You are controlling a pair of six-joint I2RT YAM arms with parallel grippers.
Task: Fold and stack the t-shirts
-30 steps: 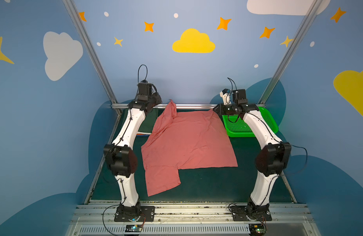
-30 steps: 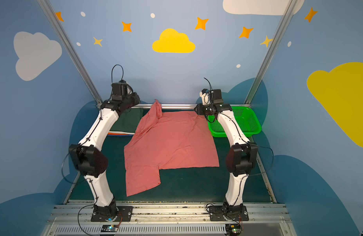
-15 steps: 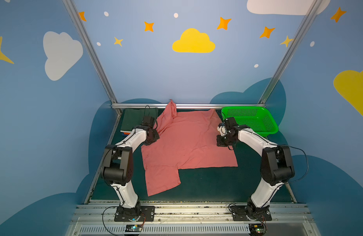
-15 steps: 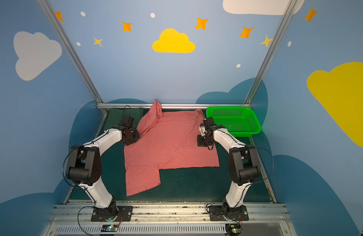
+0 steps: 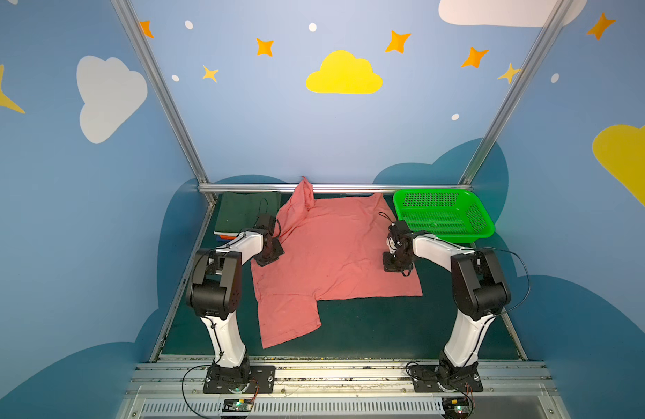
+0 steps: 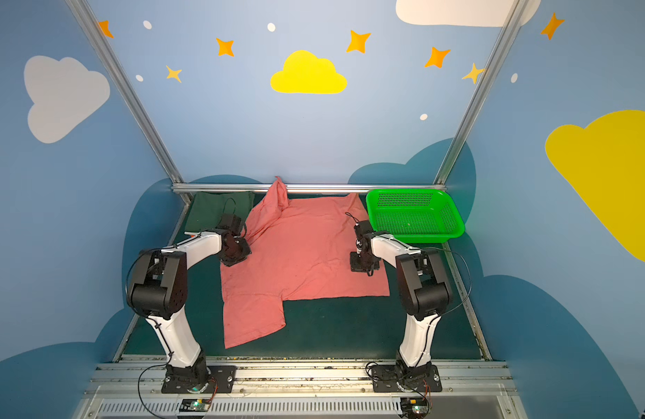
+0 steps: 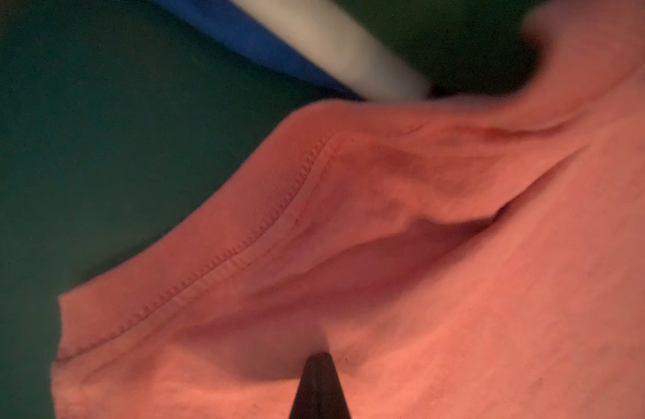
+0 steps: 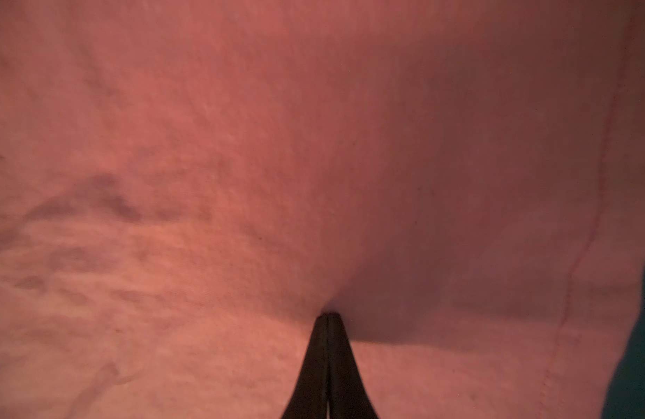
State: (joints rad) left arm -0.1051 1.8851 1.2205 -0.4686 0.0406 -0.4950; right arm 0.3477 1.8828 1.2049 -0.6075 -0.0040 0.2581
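Note:
A salmon-pink t-shirt [image 5: 332, 261] [image 6: 303, 261] lies spread on the dark green table, one sleeve propped up against the back rail and its lower left part reaching toward the front. My left gripper [image 5: 267, 258] [image 7: 319, 357] is shut, tips down on the shirt's left edge beside a raised fold. My right gripper [image 5: 396, 266] [image 8: 328, 317] is shut too, its tips pressing a dimple into the cloth near the right edge. No cloth shows between either pair of jaws. A stack of folded t-shirts [image 5: 246, 214], dark green on top, sits at the back left.
A green perforated basket [image 5: 475, 214] [image 6: 448, 214] stands at the back right, close behind my right arm. A metal rail [image 5: 350, 188] runs along the back edge. Bare table [image 5: 386, 326] shows in front of the shirt.
Both arms came down from the back rail onto the shirt's two sides, and the jaws closed. Over the last half second both arms moved a little toward the front. The shirt lies as before.

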